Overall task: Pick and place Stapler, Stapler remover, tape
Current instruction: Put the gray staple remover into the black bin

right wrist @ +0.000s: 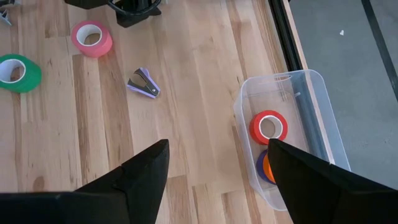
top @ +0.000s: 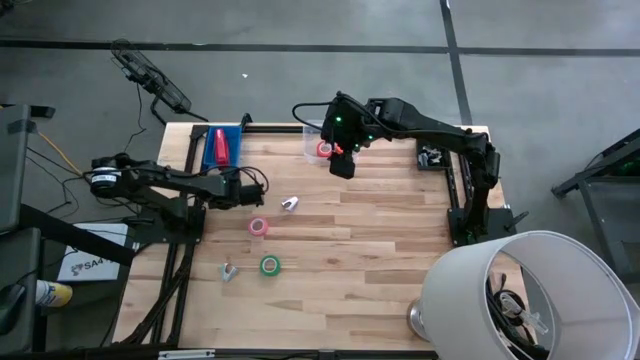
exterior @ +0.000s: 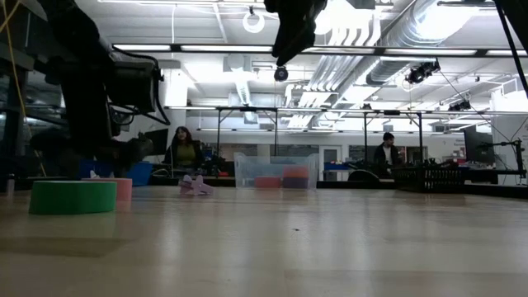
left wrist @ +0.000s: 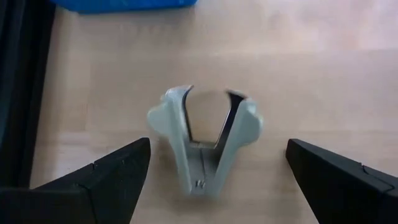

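Observation:
A silvery stapler remover [left wrist: 205, 140] lies on the wood with its claws toward the blue tray [left wrist: 124, 5]. My left gripper [left wrist: 217, 180] is open just short of it, one finger off to each side, touching nothing. In the high view this gripper [top: 258, 185] hides the remover [top: 290, 204]. The red stapler [top: 220, 145] lies in the blue tray [top: 222, 148] at the far left. Pink tape [top: 258, 227] and green tape [top: 269, 265] lie flat on the table. My right gripper [right wrist: 217, 180] hangs open and empty above the clear bin [right wrist: 292, 137], which holds red tape [right wrist: 268, 126].
A second small remover [top: 229, 270] lies near the green tape. A purple roll [right wrist: 266, 165] sits under an orange one in the bin. A white lamp shade [top: 530, 295] overhangs the near right corner. People stand in the room beyond the table [exterior: 186, 153].

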Controlling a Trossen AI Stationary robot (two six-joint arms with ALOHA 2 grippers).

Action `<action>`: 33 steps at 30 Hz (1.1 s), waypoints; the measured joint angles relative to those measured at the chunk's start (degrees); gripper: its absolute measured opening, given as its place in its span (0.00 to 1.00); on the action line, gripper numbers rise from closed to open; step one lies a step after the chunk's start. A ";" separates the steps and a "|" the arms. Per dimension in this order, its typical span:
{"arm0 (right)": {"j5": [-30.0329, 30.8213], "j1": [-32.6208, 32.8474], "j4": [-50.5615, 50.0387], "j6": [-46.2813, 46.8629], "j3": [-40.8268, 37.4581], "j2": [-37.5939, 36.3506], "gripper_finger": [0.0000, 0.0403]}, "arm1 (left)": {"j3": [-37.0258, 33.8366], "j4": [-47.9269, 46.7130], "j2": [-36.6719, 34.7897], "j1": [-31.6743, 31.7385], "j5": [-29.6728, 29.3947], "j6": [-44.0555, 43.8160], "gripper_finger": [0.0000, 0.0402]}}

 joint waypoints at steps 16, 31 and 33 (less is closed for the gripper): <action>0.37 -0.01 0.02 0.22 0.00 0.00 0.65 | -2.12 3.48 0.01 0.04 0.33 -2.54 0.65; 0.46 0.01 0.04 0.19 0.00 0.00 0.65 | -2.14 3.85 -0.01 0.04 4.20 -2.45 0.25; 0.46 0.01 0.04 0.17 0.00 0.00 0.65 | -2.14 3.85 -0.08 0.04 4.59 -1.61 0.21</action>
